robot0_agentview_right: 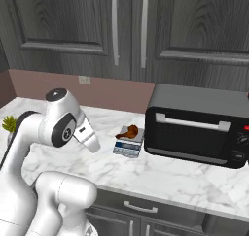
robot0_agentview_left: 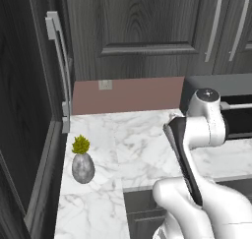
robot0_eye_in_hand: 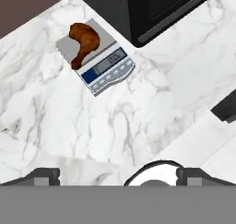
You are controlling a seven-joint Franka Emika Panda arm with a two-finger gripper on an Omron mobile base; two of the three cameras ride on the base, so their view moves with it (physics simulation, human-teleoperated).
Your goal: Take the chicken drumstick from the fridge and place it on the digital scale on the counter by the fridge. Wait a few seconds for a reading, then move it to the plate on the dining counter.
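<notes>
The marble table [robot0_agentview_right: 160, 177] runs under dark cabinets [robot0_agentview_right: 185, 26], carrying a black toaster oven [robot0_agentview_right: 197, 126] with the scale [robot0_eye_in_hand: 97, 57] just beside the oven's left front corner. The drumstick [robot0_eye_in_hand: 85, 41] lies on the scale's light platform, touching it, behind the dark display strip. The claw [robot0_eye_in_hand: 117, 176] hangs above the table, well apart from the scale, its jaws spread wide and gripping nothing, and a small potted plant [robot0_agentview_left: 82, 160] stands far to the scale's left
</notes>
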